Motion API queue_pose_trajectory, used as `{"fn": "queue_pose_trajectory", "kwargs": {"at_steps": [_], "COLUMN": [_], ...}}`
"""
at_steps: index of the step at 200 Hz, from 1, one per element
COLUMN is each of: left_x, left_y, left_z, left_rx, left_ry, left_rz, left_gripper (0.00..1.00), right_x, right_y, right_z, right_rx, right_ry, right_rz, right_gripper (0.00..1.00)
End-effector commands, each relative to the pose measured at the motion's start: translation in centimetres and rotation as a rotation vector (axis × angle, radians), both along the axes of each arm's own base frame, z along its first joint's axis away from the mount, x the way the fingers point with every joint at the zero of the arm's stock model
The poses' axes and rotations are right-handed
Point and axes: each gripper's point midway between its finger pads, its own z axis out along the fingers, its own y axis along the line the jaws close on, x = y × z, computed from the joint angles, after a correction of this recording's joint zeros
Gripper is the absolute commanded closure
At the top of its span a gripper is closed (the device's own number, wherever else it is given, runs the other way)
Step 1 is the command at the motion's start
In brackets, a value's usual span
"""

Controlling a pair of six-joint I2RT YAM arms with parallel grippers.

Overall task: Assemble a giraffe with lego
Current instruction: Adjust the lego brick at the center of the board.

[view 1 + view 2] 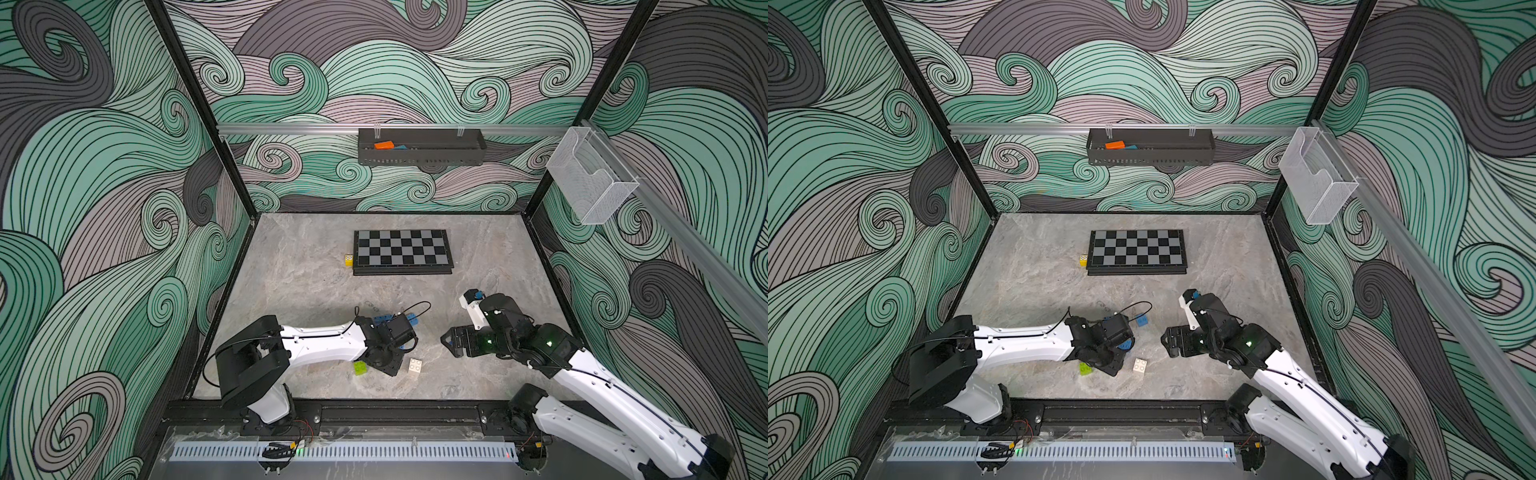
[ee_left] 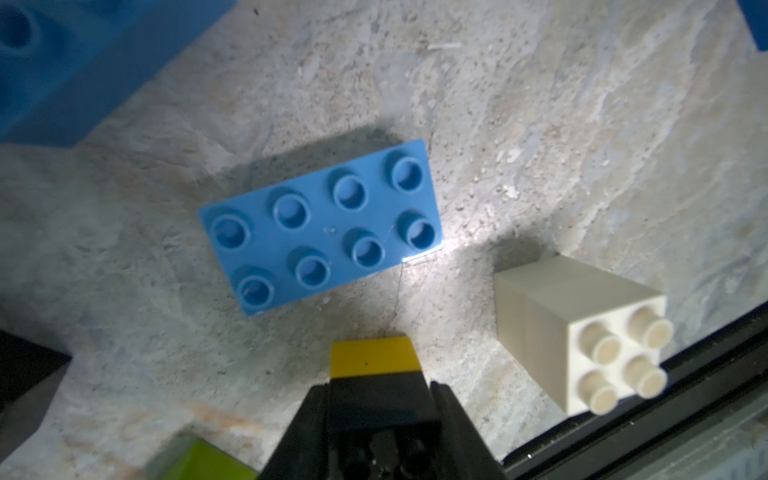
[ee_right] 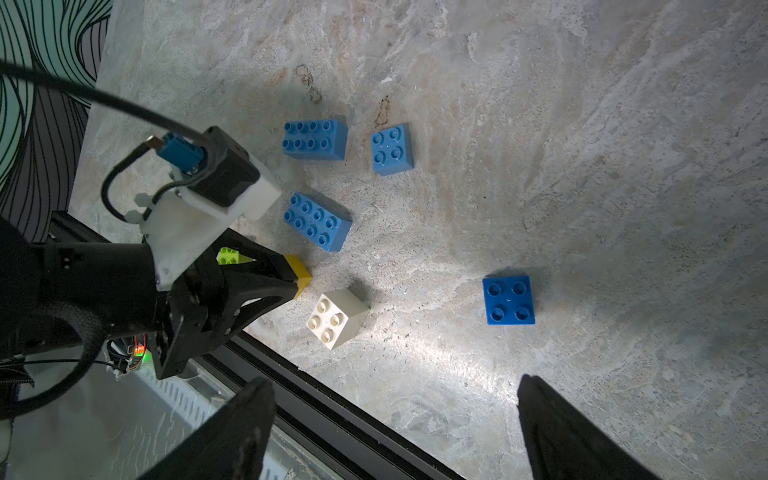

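The lego lies loose near the table's front edge, and the giraffe is out of view. Two long blue bricks (image 3: 314, 140) (image 3: 318, 221) and two square blue bricks (image 3: 392, 148) (image 3: 509, 300) rest studs up. A white brick (image 3: 337, 318) (image 1: 414, 367) stands studs up. My left gripper (image 2: 376, 386) (image 1: 394, 371) is shut on a yellow brick (image 2: 373, 353) (image 3: 300, 272), low over the table between the white brick and a lime green brick (image 1: 360, 367) (image 3: 227, 254). My right gripper (image 3: 395, 384) (image 1: 446, 338) stands open with nothing in it, to the right of the bricks.
A folded chessboard (image 1: 402, 251) lies at the back with a small yellow die (image 1: 348, 259) at its left. A black wall tray (image 1: 465, 156) holds an orange block (image 1: 383, 144). A clear holder (image 1: 590, 178) hangs at the right. The black front rail (image 1: 374, 409) runs close to the bricks.
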Motion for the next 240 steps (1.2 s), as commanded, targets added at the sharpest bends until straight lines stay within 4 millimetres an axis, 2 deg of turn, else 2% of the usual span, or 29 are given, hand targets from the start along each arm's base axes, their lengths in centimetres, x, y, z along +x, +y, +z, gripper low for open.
{"fn": "queue_pose_trajectory", "kwargs": {"at_steps": [1, 18, 85, 154, 192, 225, 240], "left_x": [0.3, 0.5, 0.7, 0.9, 1.1, 1.5, 1.6], "left_y": [-0.2, -0.1, 1.1, 0.7, 0.3, 0.1, 0.3], "left_z": [1.1, 1.3, 0.5, 0.1, 0.0, 0.7, 1.5], "left_rx": [-0.006, -0.008, 0.057, 0.027, -0.007, -0.029, -0.037], "left_ry": [-0.025, -0.024, -0.008, 0.019, 0.014, -0.005, -0.024], "left_rz": [0.013, 0.043, 0.104, 0.187, 0.222, 0.238, 0.248], "left_gripper": [0.68, 0.72, 0.74, 0.73, 0.57, 0.26, 0.21], "right_x": [-0.1, 0.0, 1.1, 1.3, 1.5, 1.5, 1.7], "right_y": [-0.7, -0.8, -0.3, -0.3, -0.1, 0.0, -0.1], "right_z": [-0.6, -0.5, 0.4, 0.6, 1.2, 1.6, 2.1], "right_rx": [-0.021, -0.027, -0.057, -0.085, -0.103, -0.114, -0.131], "right_ry": [0.012, 0.002, -0.018, -0.04, -0.054, -0.077, -0.1], "right_rz": [-0.026, -0.025, 0.001, 0.039, 0.079, 0.118, 0.138], "right_gripper": [0.06, 0.06, 0.06, 0.07, 0.06, 0.05, 0.05]}}
